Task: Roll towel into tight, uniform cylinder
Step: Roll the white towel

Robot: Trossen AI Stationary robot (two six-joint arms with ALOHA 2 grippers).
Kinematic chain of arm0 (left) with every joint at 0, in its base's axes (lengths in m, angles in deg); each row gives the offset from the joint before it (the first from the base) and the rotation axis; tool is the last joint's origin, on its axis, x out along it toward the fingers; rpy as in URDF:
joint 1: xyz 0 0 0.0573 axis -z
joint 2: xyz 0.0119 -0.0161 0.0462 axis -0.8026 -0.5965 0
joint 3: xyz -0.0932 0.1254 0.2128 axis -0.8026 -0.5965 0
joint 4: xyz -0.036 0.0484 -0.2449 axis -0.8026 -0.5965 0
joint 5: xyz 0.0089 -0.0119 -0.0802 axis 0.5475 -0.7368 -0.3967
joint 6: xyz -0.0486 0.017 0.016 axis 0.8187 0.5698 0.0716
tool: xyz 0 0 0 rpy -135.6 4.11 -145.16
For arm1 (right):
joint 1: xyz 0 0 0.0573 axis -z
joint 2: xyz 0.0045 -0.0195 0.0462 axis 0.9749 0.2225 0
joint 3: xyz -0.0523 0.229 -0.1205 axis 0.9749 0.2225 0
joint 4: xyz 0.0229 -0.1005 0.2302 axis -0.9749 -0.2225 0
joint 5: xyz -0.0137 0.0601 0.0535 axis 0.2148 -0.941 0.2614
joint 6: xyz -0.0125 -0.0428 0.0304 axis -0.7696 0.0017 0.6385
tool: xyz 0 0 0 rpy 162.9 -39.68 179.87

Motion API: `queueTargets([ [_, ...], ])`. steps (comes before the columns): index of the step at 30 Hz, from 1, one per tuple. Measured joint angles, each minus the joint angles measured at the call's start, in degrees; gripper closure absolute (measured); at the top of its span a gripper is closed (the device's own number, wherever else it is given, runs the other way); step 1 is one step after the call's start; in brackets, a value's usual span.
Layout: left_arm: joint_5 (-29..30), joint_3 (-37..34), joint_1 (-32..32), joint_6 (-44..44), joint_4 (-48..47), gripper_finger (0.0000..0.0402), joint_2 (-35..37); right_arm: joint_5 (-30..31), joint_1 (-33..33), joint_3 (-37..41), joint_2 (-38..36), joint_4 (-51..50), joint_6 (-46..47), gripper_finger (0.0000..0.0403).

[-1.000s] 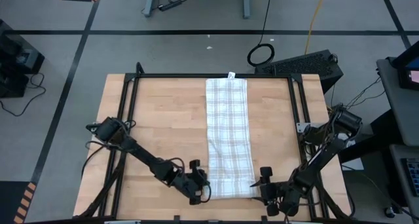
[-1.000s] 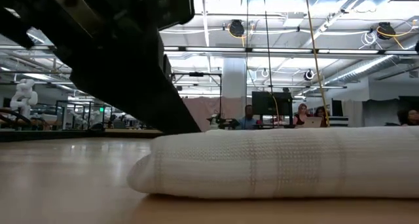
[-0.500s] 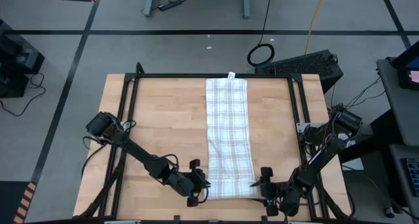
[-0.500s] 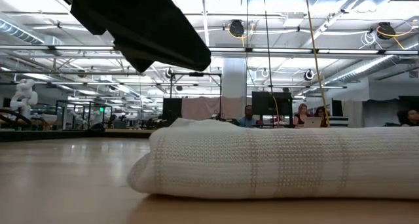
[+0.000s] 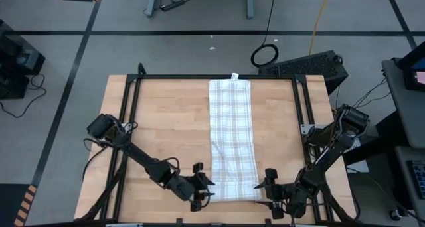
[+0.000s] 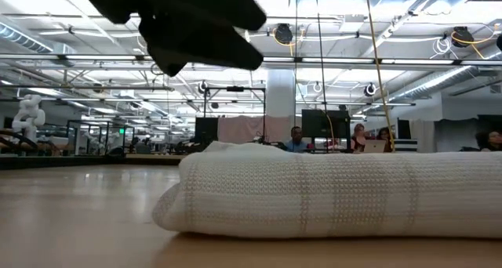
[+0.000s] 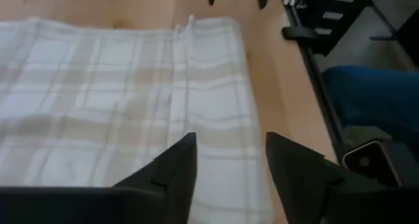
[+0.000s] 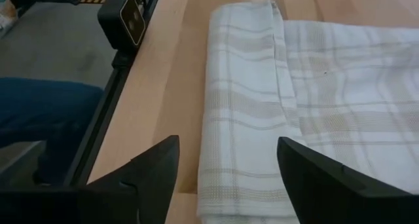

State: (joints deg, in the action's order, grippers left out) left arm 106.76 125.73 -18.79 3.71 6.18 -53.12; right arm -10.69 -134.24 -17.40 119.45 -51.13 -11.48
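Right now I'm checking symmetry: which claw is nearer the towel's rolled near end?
Right, slightly. The left claw sits at the towel's near-left corner; the right claw waits just over the near-right corner.

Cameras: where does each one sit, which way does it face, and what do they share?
High: overhead, straight down; both arms, left gripper, right gripper flanking the towel.
Low: table height, level across; the towel's rolled end, dark arm part overhead.
Left wrist: over its open fingers, onto the towel.
Right wrist: likewise, fingers.
All share the towel.
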Motion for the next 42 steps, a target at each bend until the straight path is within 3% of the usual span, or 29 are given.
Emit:
queueTargets([
  [10, 2.93, 0.0, 1.33, 0.07, 3.49, 0.0142, 0.07, -0.07, 0.02, 0.01, 0.0, 0.02, -0.29, 0.0156],
  [20, 3.43, 0.0, 3.42, 0.8, 2.11, 0.0089, 0.07, -2.03, -0.01, 0.01, 0.0, 0.06, 7.97, 0.0156],
  [33, 11.98, 0.0, 7.69, 0.74, 2.34, 0.0084, 0.07, -0.66, -0.55, 0.02, 0.0, 0.48, 7.84, 0.0154],
  [42, 13.11, 0.02, 8.68, 1.83, 2.55, 0.0084, -1.36, -0.13, -0.69, 0.0, 0.03, 0.34, 7.44, 0.0109],
])
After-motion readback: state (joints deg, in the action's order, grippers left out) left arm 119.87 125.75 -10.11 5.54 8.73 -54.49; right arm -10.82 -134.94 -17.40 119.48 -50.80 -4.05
